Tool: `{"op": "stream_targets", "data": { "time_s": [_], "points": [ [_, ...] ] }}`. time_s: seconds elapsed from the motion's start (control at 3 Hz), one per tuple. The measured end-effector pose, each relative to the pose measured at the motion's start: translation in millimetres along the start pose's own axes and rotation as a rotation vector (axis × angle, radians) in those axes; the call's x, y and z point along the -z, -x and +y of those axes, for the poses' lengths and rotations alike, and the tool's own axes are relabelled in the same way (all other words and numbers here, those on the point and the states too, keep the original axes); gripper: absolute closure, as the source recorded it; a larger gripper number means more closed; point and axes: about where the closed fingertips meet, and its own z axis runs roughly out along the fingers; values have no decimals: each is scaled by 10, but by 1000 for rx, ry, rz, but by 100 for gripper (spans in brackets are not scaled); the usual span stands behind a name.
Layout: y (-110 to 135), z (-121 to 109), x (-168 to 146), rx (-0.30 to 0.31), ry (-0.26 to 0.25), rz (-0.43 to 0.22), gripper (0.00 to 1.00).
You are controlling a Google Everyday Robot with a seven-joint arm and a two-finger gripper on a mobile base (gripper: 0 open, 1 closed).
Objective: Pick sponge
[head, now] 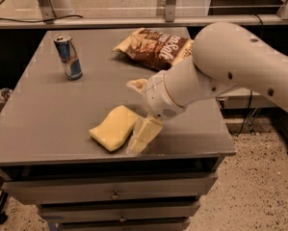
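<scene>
So the sponge (113, 128) is lying flat near the front edge of the grey drawer table (47, 124), and my gripper (137, 113) is down right at the sponge's right side, spread wide and holding nothing. One finger (144, 134) rests on the tabletop just beside the sponge's right edge, and the other one (137, 84) sits farther back from the sponge. Behind the sponge there's a brown snack bag (155, 47), and the energy drink can (69, 57) stands well off to the sponge's back left.
</scene>
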Motion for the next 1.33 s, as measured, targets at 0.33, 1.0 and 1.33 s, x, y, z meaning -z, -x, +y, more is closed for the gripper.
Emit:
{"op": "stream_targets", "data": {
  "time_s": [0.33, 1.0, 1.33],
  "points": [
    [-75, -16, -157, -33, 15, -6, 16],
    [-168, -54, -171, -101, 22, -4, 63],
    [-169, -121, -141, -122, 20, -11, 87]
  ]
}}
